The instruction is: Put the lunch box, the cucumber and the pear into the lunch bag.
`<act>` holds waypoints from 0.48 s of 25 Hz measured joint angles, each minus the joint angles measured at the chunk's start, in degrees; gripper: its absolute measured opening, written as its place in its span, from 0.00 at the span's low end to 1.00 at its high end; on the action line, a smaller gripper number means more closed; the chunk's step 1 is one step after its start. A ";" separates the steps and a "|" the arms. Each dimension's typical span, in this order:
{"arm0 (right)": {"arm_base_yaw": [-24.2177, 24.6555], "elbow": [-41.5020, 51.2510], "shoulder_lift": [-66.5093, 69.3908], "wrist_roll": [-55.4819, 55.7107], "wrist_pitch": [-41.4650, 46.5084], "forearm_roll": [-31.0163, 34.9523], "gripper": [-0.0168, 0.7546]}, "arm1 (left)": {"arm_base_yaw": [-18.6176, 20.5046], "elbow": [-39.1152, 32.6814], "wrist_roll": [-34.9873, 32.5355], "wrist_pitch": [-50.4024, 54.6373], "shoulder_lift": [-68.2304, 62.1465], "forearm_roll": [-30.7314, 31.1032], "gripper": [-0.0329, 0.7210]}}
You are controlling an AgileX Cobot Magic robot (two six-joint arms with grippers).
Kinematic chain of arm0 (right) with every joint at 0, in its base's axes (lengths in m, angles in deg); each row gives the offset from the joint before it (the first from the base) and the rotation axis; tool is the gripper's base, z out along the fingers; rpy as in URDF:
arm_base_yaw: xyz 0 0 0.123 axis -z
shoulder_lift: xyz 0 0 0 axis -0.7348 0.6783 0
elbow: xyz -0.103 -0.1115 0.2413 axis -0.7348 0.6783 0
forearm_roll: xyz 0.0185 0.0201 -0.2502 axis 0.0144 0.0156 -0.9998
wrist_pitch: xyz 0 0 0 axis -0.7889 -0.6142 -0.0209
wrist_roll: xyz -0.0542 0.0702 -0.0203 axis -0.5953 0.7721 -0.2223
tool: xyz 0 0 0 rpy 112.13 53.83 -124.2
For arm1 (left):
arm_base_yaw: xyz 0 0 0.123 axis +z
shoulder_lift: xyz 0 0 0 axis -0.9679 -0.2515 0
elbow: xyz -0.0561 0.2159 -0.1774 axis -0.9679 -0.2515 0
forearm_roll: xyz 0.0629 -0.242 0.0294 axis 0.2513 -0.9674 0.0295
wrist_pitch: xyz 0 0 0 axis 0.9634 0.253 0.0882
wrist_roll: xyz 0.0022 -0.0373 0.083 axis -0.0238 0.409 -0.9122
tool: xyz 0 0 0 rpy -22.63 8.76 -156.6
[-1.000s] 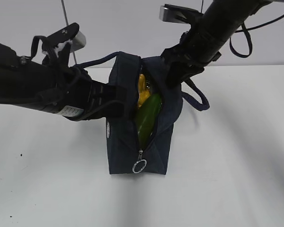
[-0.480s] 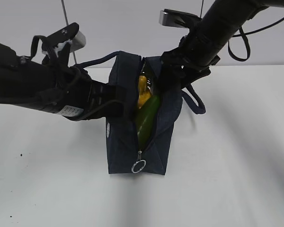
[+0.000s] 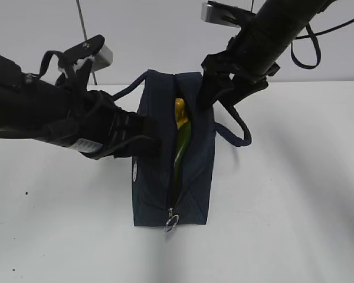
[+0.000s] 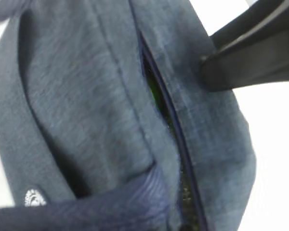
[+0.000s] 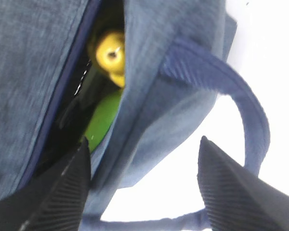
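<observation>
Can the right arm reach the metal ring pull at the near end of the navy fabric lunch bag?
Probably yes: the ring pull hangs exposed at the lunch bag's near end, nothing covering it.

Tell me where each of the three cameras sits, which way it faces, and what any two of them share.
Exterior: in front of the table, raised, slanting down at the lunch bag; both arms show, left gripper against the bag's side, right gripper at its far end.
Left wrist: pressed close to the bag's fabric, along the zipper slit; one dark finger shows.
Right wrist: above the opening, looking in at the pear and cucumber; both fingers spread.
Shared: exterior and right wrist both show pear, cucumber and a strap handle.
</observation>
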State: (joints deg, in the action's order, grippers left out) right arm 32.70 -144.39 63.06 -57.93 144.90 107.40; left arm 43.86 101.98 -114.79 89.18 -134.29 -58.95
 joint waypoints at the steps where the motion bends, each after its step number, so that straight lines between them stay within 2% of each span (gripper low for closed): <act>1: 0.00 0.00 -0.33 0.00 0.80 0.00 0.71 | 0.00 0.00 0.00 0.42 0.05 0.55 0.40; 5: 0.00 0.00 -1.72 0.00 1.97 -0.11 0.71 | 0.00 0.00 0.00 2.12 0.78 3.54 0.49; 12: 0.00 0.00 -4.95 0.02 2.11 -0.22 0.71 | 0.00 0.04 -0.85 6.06 3.02 8.35 0.52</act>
State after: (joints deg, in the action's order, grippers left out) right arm 32.70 -144.39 58.11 -57.91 147.01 107.18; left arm 43.86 102.02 -115.64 95.23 -131.27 -50.60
